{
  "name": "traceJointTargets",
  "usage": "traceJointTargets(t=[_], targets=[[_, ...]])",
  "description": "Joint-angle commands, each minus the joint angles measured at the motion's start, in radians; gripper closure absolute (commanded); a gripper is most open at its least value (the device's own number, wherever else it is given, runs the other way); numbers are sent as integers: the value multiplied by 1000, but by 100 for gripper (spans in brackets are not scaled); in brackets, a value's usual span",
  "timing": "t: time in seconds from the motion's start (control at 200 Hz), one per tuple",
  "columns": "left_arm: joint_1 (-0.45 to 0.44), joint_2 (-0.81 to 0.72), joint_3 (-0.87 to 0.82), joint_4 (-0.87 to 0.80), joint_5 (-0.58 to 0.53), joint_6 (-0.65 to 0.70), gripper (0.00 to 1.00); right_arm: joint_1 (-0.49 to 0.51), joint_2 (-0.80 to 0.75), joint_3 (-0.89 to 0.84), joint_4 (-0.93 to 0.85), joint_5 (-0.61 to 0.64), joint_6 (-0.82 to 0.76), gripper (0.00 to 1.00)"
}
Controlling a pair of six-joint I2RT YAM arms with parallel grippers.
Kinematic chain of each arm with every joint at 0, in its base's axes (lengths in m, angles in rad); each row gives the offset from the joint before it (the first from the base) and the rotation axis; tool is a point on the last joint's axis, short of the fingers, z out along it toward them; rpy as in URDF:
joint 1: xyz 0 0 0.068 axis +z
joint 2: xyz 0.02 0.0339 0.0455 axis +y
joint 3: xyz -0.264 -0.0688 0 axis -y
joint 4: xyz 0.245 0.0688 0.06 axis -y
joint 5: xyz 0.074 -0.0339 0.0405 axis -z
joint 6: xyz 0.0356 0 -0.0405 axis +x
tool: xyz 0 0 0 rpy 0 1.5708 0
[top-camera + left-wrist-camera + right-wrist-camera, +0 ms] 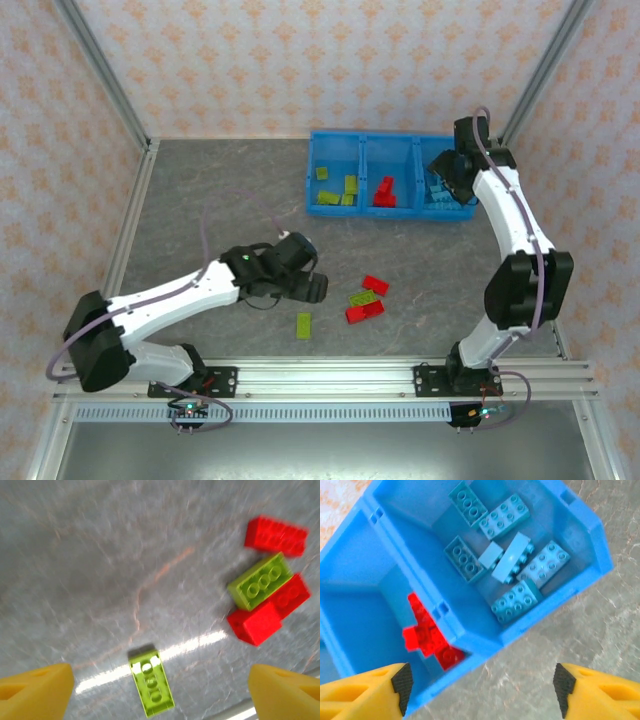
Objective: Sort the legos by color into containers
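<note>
On the worktop (200, 220), the far-right bin (310, 175) holds sorted legos (385, 192): green, red, blue, left to right. Five bricks (364, 312) lie loose near centre, three red, two green. The left pincer (160, 685) gapes near a green one; the right pincer (482, 682) gapes empty above the blues.

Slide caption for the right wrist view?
Open right tool over the bin: light blue legos in one compartment, red legos next door.
</note>
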Motion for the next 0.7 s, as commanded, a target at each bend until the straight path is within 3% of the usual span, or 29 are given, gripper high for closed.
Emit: traceJointTargets(t=[0.0,0.205,0.385,0.696], targets=[[-42,98,45,-107,-7,-95,8,22,-14,-41,-114,-36,-60,22],[-90,233,-7,-91,-38,-94,10,26,-60,-134,-74,-93,-88,17],[-90,267,-35,-19,-1,-86,29,26,-33,-101,-91,-91,-99,16],[-57,368,15,-38,65,-57,48,27,-30,-65,-119,-77,-104,16]])
